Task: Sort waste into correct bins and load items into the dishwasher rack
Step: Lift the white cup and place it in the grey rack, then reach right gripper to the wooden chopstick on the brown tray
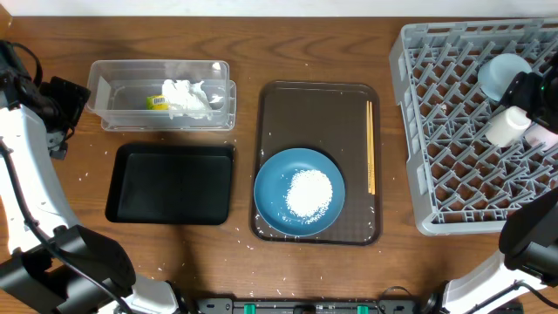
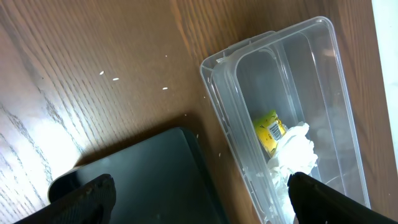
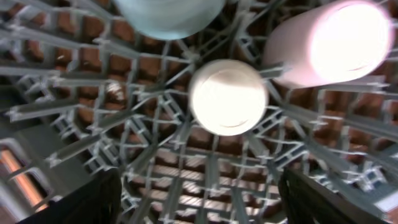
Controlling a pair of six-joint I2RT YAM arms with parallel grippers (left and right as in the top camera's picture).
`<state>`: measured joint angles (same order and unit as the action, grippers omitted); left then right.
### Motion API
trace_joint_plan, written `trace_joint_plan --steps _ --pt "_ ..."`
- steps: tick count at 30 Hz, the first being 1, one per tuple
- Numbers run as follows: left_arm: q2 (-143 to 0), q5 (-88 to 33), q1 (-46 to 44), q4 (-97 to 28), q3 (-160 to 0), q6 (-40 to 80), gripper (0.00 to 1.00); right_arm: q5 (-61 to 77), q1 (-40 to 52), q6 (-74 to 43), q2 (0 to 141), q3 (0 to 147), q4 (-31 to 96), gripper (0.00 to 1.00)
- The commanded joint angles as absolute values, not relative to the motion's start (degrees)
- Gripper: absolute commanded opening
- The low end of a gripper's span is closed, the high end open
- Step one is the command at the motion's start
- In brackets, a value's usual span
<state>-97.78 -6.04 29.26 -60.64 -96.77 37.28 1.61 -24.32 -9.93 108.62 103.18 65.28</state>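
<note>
The clear box holds the crumpled napkin and the yellow-green wrapper; both also show in the left wrist view, napkin and wrapper. The black tray lies in front of it. A dark-blue plate carries a heap of rice, and chopsticks lie beside it. In the grey rack sit a light-blue bowl and a white and a pink cup. My left gripper is open and empty beside the box. My right gripper is open above the rack, short of the cup.
The plate and chopsticks rest on a brown serving tray in the middle of the wooden table. Stray rice grains dot the wood around the trays. The rack reaches the table's right edge.
</note>
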Motion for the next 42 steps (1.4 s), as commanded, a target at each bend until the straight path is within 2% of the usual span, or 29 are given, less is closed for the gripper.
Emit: trace_joint_plan --steps 1,4,8,10,13,17,22,26,29,34,37,42 --pt "-98.10 -5.78 29.50 -60.84 -96.64 36.71 0.91 15.31 -24.29 -5.10 108.88 104.01 66.24 0.79" --pt "-98.10 -5.78 29.52 -60.84 -96.64 36.71 0.91 32.01 -22.50 7.84 108.88 104.01 69.80 0.79" --pt "-98.10 -5.78 29.50 -60.82 -96.64 36.71 0.91 33.47 -17.28 9.89 108.88 103.98 73.01 0.75" --pt "-98.10 -5.78 29.52 -60.82 -96.64 36.71 0.91 31.00 -13.82 8.73 108.88 103.90 73.12 0.70" --pt "-98.10 -5.78 29.50 -60.82 -96.64 36.71 0.91 21.43 -7.84 0.89 108.88 103.66 72.03 0.52" --pt "-98.10 -5.78 29.50 -60.82 -96.64 36.71 0.91 9.06 -0.32 -8.10 108.88 102.10 68.42 0.52" --pt "-98.10 -5.78 29.50 -60.82 -96.64 36.71 0.91 0.60 7.11 -16.25 108.88 97.91 61.56 0.53" --pt "-98.10 -5.78 29.50 -60.82 -96.64 36.71 0.91 0.01 11.05 -17.80 108.90 91.96 54.43 0.51" --pt "-98.10 -5.78 29.50 -60.82 -96.64 36.71 0.91 -0.69 13.30 -18.70 108.90 86.91 49.50 0.40" --pt "-98.10 -5.78 29.50 -60.82 -96.64 36.71 0.91 -7.14 16.21 -23.79 108.90 80.40 42.94 0.40" --pt "-98.10 -5.78 29.50 -60.82 -96.64 36.71 0.91 -7.16 16.97 -23.77 108.92 78.02 41.08 0.36" --pt "-98.10 -5.78 29.50 -60.82 -96.64 36.71 0.91 -7.29 17.06 -23.75 109.27 77.03 40.88 0.36"
